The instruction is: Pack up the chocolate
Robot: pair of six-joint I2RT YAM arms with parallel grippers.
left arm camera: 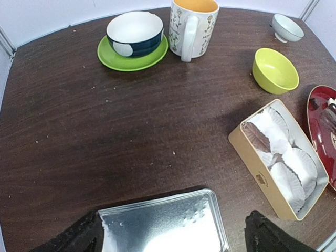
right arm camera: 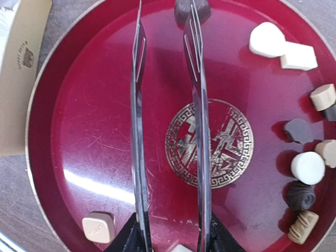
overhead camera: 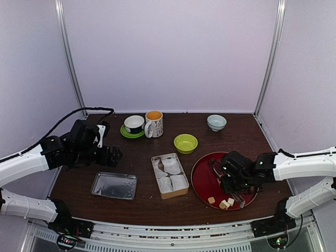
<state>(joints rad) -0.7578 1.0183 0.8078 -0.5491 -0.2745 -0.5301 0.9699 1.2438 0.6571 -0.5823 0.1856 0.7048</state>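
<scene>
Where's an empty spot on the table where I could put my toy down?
Biggest bare patch: the dark tabletop between the green saucer, silver lid and gold tin. The red plate is mostly bare between tongs and tin. Crowded: its right rim, with chocolates.

White shells with black joints on the left arm (overhead camera: 21, 165) and right arm (overhead camera: 307, 164); a black cable (overhead camera: 86, 108) loops off the left.
</scene>
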